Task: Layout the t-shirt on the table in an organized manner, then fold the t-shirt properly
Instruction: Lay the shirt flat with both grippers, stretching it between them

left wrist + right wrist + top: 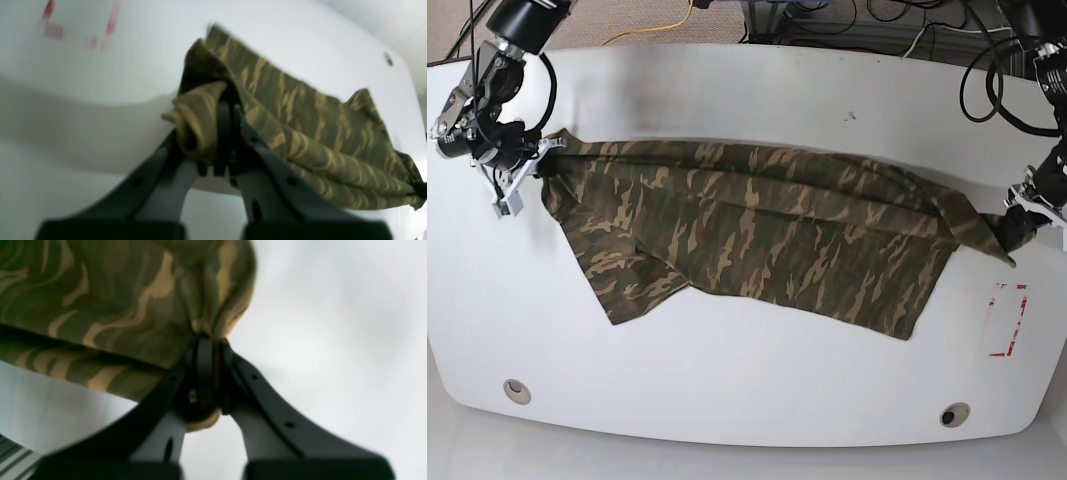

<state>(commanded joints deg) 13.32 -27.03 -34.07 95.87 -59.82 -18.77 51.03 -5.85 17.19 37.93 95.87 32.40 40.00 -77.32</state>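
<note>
My 2 jaws are clamped on opposite ends of the t-shirt [757,225], stretched across the table [747,90]. I should keep even tension and lower it flat, square to the table's edges.

t-shirt [757,230] across table [747,390]

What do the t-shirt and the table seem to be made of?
The t-shirt looks like soft, thin woven or knit cloth with a matte camouflage print: it drapes and bunches where both grippers pinch it. The table looks like a hard white board with a glossy finish, perhaps laminate; it shows faint reflections and smooth rounded edges.
</note>
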